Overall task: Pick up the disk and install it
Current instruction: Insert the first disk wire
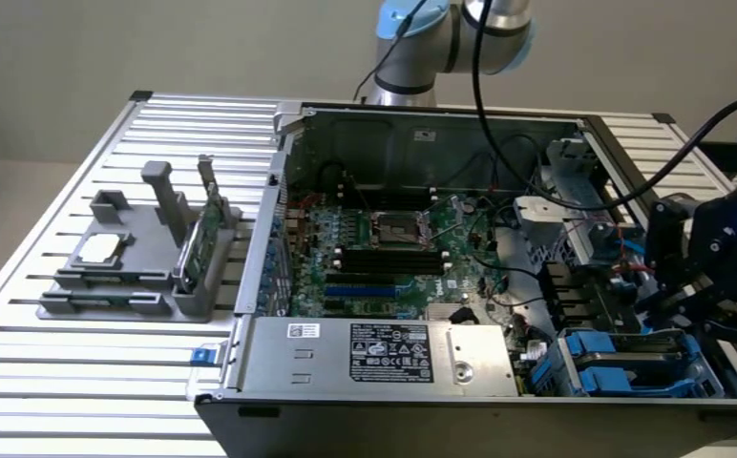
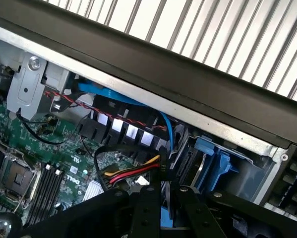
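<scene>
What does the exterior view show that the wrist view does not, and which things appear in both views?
Exterior view alone: the grey plastic holder on the slatted metal table at the exterior view's left, carrying a small square silver processor chip and a thin green circuit card standing upright; also the labelled silver power supply box.

Wrist view alone: the red, yellow and black cable bundle and the black gripper fingers up close.

Both: the green motherboard and the blue plastic drive carriers.

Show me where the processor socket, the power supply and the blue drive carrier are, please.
processor socket (image 1: 389,229): exterior view, middle of its metal frame.
power supply (image 1: 382,355): exterior view, its top label.
blue drive carrier (image 1: 613,372): exterior view, its front blue plastic.
</scene>
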{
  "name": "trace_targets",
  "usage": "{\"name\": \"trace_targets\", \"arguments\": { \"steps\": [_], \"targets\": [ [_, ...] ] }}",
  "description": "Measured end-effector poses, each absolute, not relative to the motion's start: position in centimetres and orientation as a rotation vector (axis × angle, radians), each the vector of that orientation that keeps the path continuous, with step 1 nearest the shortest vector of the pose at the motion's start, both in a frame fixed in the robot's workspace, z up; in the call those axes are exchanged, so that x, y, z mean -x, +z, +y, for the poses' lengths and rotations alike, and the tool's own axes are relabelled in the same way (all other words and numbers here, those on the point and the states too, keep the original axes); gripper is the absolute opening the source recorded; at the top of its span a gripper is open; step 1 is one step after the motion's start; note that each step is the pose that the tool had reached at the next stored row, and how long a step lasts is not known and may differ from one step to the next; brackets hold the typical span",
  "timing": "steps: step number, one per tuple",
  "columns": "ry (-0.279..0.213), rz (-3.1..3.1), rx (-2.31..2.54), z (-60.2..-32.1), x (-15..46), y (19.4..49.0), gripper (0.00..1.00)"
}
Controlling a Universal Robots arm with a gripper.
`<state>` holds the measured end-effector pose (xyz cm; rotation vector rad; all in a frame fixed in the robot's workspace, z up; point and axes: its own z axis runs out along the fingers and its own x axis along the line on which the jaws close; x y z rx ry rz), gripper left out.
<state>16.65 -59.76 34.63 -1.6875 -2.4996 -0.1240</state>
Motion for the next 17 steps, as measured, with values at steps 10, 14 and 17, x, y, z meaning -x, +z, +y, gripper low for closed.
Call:
{"name": "trace_targets", "arguments": {
  "steps": [10,14,17],
  "targets": [
    [-0.075,-2.483,1.742,-59.76,-16.63,34.63,0.17],
    [-0.023,-2.495,1.754,-59.69,-16.49,34.64,0.17],
    [0.021,-2.499,1.764,-59.69,-16.47,34.64,0.17]
  ]
}}
